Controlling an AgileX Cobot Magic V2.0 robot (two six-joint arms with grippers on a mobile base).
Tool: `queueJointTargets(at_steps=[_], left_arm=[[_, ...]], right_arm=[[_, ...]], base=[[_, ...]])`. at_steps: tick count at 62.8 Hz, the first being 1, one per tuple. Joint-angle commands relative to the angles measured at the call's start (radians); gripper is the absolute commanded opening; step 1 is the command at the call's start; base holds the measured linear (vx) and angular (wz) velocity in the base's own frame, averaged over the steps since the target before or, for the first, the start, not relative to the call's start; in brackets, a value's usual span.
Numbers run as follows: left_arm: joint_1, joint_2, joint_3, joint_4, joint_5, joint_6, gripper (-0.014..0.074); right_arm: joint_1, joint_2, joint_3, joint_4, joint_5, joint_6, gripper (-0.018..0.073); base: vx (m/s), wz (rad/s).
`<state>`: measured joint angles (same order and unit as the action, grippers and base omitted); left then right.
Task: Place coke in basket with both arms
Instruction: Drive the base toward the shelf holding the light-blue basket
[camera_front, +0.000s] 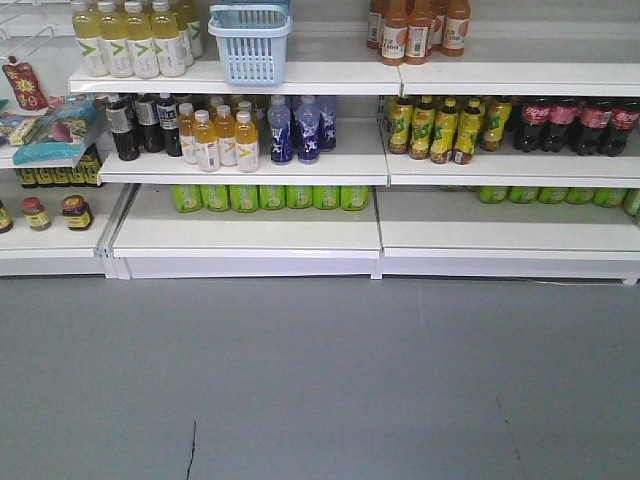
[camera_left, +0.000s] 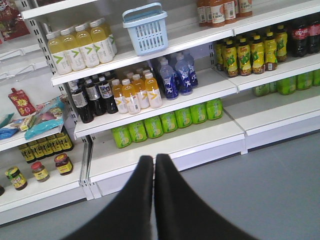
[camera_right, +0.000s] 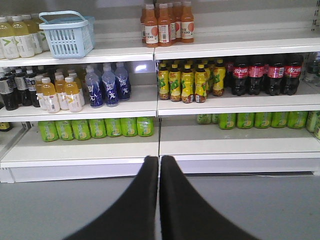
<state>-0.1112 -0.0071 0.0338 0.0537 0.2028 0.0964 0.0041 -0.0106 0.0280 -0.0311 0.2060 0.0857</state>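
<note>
The coke bottles (camera_right: 265, 75) were seen standing in a row at the right end of the middle shelf (camera_right: 240, 103), just beside yellow-labelled drink bottles (camera_right: 187, 82). The light blue basket (camera_front: 250, 45) was set on the top shelf, well apart from them and further left, beside pale yellow drinks (camera_front: 130, 40). The left gripper (camera_left: 153, 159) was held with its fingers pressed together, nothing between them. The right gripper (camera_right: 159, 160) was likewise closed on nothing, over the grey floor (camera_front: 320, 380).

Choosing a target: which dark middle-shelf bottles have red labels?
The coke, on the right part of the middle shelf; the dark bottles at its left have black-and-white labels.
</note>
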Motion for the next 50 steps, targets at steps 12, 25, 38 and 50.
queueJointTargets(at_steps=[12,25,38,50], left_arm=[[-0.003,-0.020,-0.001,-0.011,-0.072,-0.010,-0.0006],[-0.003,-0.020,-0.001,-0.011,-0.072,-0.010,-0.0006],[-0.003,-0.020,-0.001,-0.011,-0.072,-0.010,-0.0006],[-0.003,-0.020,-0.001,-0.011,-0.072,-0.010,-0.0006]], right_arm=[[-0.004,-0.018,0.009,-0.010,-0.072,-0.008,-0.0005],[-0.004,-0.018,0.009,-0.010,-0.072,-0.008,-0.0005],[-0.004,-0.018,0.009,-0.010,-0.072,-0.008,-0.0005],[-0.004,-0.018,0.009,-0.010,-0.072,-0.008,-0.0005]], base=[[0.00,0.00],[0.00,0.00],[0.00,0.00],[0.00,0.00]])
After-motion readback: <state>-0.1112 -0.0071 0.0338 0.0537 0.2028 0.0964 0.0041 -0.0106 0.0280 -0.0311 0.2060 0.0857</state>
